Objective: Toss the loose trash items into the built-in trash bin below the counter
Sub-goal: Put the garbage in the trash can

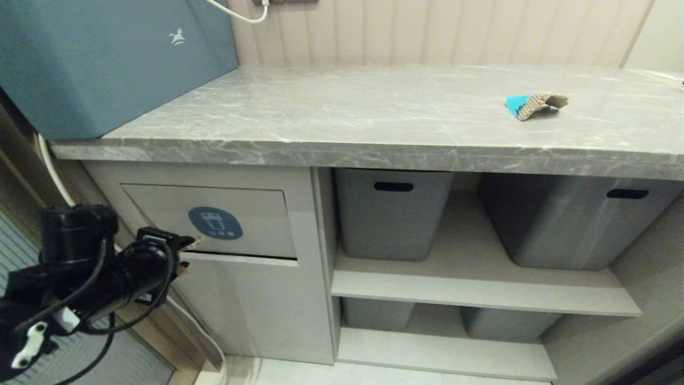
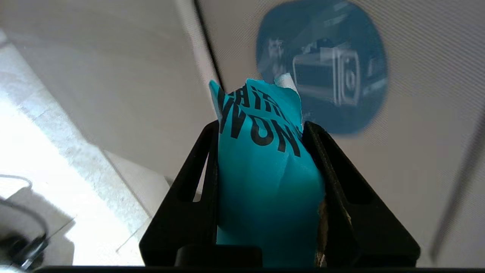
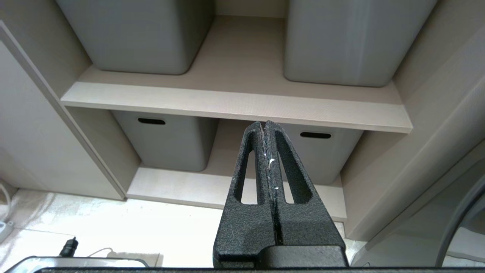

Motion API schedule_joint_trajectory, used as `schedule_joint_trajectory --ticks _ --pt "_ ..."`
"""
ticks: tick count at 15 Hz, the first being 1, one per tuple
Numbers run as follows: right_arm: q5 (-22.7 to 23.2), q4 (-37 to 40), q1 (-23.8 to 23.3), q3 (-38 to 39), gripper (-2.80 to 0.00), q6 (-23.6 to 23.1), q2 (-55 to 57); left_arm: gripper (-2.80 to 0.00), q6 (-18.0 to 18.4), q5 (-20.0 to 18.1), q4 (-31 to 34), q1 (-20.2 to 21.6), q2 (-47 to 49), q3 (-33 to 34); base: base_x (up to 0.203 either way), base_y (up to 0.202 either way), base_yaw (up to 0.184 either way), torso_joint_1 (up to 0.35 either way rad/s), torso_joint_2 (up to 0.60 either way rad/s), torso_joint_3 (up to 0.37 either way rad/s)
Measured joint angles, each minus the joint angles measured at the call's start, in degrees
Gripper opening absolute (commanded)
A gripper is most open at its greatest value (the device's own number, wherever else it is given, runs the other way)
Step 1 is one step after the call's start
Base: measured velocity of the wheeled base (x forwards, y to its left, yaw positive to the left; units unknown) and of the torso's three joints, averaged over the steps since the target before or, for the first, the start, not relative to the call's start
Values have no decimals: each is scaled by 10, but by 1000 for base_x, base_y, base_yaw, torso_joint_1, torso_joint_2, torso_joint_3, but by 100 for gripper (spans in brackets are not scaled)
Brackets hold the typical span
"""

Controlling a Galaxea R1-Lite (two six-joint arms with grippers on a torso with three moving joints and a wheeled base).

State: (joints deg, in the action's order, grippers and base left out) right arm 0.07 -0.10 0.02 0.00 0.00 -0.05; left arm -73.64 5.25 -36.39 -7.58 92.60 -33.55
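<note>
My left gripper is shut on a turquoise cardboard scrap with black lettering, which fills the space between the black fingers. In the head view that gripper sits at the lower left, its tip at the bottom edge of the beige flap panel of the built-in trash bin, just left of the round blue sticker. The sticker looms close ahead in the left wrist view. A second turquoise-and-tan scrap lies on the grey marble counter at the right. My right gripper hangs shut and empty before the shelves.
A large blue-grey box stands on the counter's left end. Grey plastic tubs with slot handles fill the open shelves right of the bin. A white cable runs down beside the cabinet. A pale floor lies below.
</note>
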Motion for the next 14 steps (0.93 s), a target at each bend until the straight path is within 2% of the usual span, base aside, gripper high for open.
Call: schedule_joint_trajectory --ticks 6,9,14 --pt "0 0 0 0 -280 0 0 -280 -2 32 -84 -26 148 -100 0 0 0 0 0 0" --pt "0 0 0 0 -280 0 0 -280 -27 59 -80 -28 199 -155 0 0 0 0 0 0" --pt "0 0 0 0 -280 0 0 -280 -63 87 -34 -34 243 -227 0 0 0 0 0 0"
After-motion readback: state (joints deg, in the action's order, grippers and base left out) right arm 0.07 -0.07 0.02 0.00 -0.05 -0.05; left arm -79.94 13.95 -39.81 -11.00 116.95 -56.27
